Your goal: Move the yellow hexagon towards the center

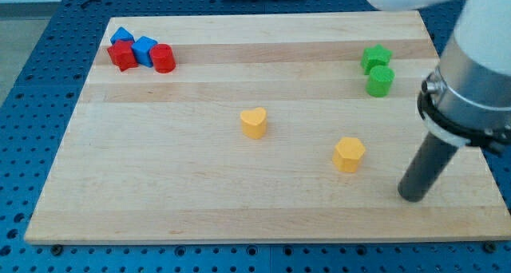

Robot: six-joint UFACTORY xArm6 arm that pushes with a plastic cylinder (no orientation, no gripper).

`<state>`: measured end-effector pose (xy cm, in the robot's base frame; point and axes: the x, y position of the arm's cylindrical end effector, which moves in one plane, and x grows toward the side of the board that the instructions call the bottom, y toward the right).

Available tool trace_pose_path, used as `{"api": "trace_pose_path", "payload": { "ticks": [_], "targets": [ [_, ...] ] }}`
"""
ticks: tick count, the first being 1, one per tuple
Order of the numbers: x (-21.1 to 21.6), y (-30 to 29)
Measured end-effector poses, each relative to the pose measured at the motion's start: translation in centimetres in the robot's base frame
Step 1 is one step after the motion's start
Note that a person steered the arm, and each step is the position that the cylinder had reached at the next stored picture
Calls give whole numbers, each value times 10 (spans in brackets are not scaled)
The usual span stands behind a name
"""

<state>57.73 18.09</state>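
Note:
The yellow hexagon sits on the wooden board, right of the middle and toward the view's bottom. My tip rests on the board to the hexagon's right and a little below it, apart from it by about one block width. A yellow heart lies near the board's centre, to the hexagon's upper left.
A green star and a green cylinder touch each other at the upper right. At the upper left, two blue blocks and two red blocks are bunched together. The arm's body hangs over the board's right edge.

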Motion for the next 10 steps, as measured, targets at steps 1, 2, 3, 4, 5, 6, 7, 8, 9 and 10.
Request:
{"api": "trace_pose_path", "payload": {
  "ticks": [1, 2, 3, 4, 5, 6, 7, 8, 9, 10],
  "targets": [
    [4, -40],
    [-11, -80],
    [-16, -87],
    [-16, -92],
    [10, -81],
    [-6, -53],
    [-32, -50],
    [-34, -56],
    [-46, -79],
    [-69, -118]
  ]
}}
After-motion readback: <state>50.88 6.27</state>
